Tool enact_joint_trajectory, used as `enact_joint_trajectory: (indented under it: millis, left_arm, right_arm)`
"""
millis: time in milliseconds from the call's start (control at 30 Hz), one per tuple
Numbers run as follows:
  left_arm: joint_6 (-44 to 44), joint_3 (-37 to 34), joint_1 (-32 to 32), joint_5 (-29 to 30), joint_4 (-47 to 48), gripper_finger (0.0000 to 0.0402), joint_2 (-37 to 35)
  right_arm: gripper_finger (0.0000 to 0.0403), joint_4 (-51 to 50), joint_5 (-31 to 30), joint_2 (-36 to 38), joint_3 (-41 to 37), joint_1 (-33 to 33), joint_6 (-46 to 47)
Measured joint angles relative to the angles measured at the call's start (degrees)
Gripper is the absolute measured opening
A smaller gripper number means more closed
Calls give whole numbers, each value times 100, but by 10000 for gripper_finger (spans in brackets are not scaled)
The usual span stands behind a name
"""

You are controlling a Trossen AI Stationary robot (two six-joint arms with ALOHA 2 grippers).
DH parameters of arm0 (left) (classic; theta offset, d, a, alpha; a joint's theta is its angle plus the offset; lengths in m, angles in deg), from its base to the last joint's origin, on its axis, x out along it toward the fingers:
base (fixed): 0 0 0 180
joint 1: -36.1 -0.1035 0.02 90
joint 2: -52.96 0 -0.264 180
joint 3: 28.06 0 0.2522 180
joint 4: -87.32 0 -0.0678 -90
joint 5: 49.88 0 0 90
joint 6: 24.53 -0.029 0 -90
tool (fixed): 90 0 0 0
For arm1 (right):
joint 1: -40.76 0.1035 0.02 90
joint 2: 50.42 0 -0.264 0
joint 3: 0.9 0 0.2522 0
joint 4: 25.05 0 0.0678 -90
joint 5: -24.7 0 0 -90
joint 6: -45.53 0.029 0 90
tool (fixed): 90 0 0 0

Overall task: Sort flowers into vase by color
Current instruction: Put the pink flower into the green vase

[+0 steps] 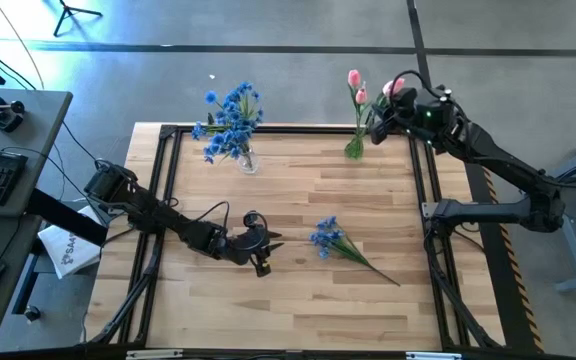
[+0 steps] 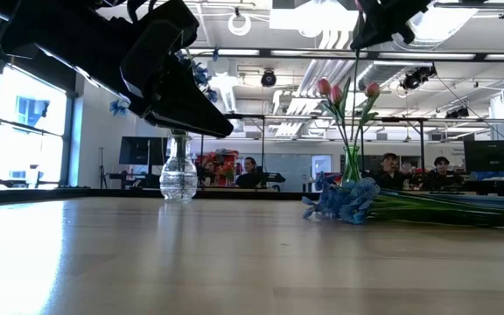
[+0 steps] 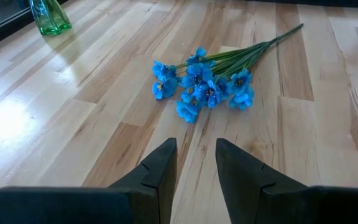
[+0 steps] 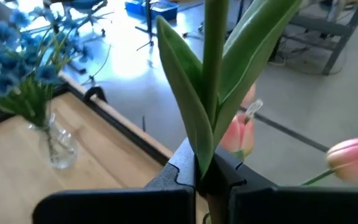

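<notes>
The right pincer (image 4: 205, 175), clamped on a pink tulip (image 1: 396, 86) above the green vase (image 1: 354, 147), could miss its narrow mouth; left pincer (image 3: 196, 163), part-open and empty, faced blue flowers (image 3: 204, 86) on the surface (image 1: 298, 210), probably unhindered.

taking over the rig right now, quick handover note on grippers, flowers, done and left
Right gripper: shut on a pink tulip, held above the green vase.
Left gripper: jaws slightly apart, empty, aimed at the blue bunch lying on the table.
Done: blue flowers stand in the clear vase; three pink tulips in the green vase.
Left: release the held tulip into the green vase, then move the lying blue bunch to the clear vase.
</notes>
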State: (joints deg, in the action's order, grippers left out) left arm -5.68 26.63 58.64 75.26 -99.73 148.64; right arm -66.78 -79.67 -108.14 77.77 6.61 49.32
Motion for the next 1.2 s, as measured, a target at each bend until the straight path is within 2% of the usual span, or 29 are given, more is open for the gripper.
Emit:
enact_joint_trajectory:
  millis: [200,400,667,1200]
  left_arm:
    - [9,0,0,1,-1,102,0]
    - [9,0,-1,2,0,102,0]
    - [9,0,-1,0,1,102,0]
    - [8,0,0,1,-1,102,0]
  right_arm:
    - [1,80,-452,-12,-2,-23,-119]
    - [1,83,-159,-164,-4,-179,22]
    - [1,241,-147,-388,-2,-187,4]
    - [1,411,-225,-374,-4,-188,-103]
